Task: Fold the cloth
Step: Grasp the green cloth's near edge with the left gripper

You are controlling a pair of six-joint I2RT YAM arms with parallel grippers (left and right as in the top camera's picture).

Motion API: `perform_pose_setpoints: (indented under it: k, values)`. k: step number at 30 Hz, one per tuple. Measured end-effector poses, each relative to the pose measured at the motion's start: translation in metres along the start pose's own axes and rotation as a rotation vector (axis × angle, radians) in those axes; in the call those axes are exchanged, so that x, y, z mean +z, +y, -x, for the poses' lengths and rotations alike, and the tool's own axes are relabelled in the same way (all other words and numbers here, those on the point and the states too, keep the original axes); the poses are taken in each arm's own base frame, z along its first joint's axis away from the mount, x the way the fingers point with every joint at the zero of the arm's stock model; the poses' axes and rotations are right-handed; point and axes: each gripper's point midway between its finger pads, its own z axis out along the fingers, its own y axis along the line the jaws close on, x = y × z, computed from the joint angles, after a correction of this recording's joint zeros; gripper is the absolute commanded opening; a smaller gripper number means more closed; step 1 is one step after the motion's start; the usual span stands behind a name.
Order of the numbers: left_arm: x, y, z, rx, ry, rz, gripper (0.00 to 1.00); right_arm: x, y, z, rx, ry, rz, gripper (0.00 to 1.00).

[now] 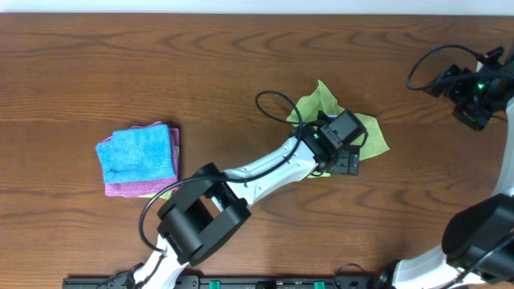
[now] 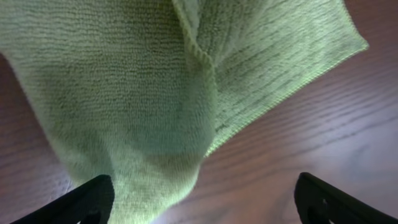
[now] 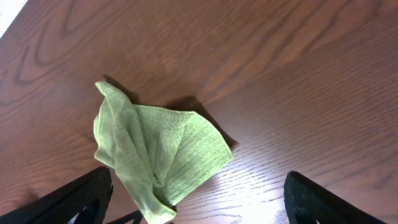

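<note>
My left fingers (image 2: 87, 199) are black; the cloth (image 2: 155, 93) is lime-green, finely ribbed; the table (image 1: 161, 64) dark brown woodgrain; beside them a blue cloth (image 1: 136, 152) and a pink-magenta cloth (image 1: 132, 189).

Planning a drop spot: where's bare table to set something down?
Free: table between the blue-and-pink cloth stack and the green cloth, along the far edge; also between green cloth and right arm. Crowded: centre, left arm over the green cloth.

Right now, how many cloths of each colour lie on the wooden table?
Lime-green microfibre cloth: 1
Blue folded cloth: 1
Pink-magenta folded cloth: 1
Total: 3; a greenish edge under the pink one may be another.
</note>
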Motion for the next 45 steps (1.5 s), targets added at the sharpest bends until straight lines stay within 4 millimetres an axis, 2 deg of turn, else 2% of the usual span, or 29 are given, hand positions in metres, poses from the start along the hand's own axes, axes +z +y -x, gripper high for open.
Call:
perform_pose_setpoints:
  k: [3, 12, 18, 22, 39, 45]
  values:
    - [0.007, 0.001, 0.002, 0.0, -0.009, 0.002, 0.98, 0.0, 0.0, 0.0, 0.0, 0.001, 0.003, 0.88]
    - [0.006, -0.003, 0.019, 0.008, -0.101, 0.004, 0.94, 0.0, 0.002, 0.0, 0.0, 0.003, 0.009, 0.87]
    - [0.007, -0.007, 0.015, 0.023, -0.111, 0.016, 0.92, 0.0, 0.002, 0.0, 0.0, 0.002, 0.009, 0.88]
    - [0.01, -0.008, 0.012, 0.029, -0.11, 0.025, 0.85, 0.0, 0.002, 0.0, 0.0, 0.003, 0.009, 0.88]
    - [0.012, 0.009, 0.02, 0.04, -0.165, 0.111, 0.84, 0.0, 0.003, -0.001, 0.0, 0.003, 0.016, 0.87]
    - [0.02, 0.018, 0.015, 0.08, -0.146, 0.15, 0.83, 0.0, 0.004, 0.0, -0.001, 0.003, 0.026, 0.87]
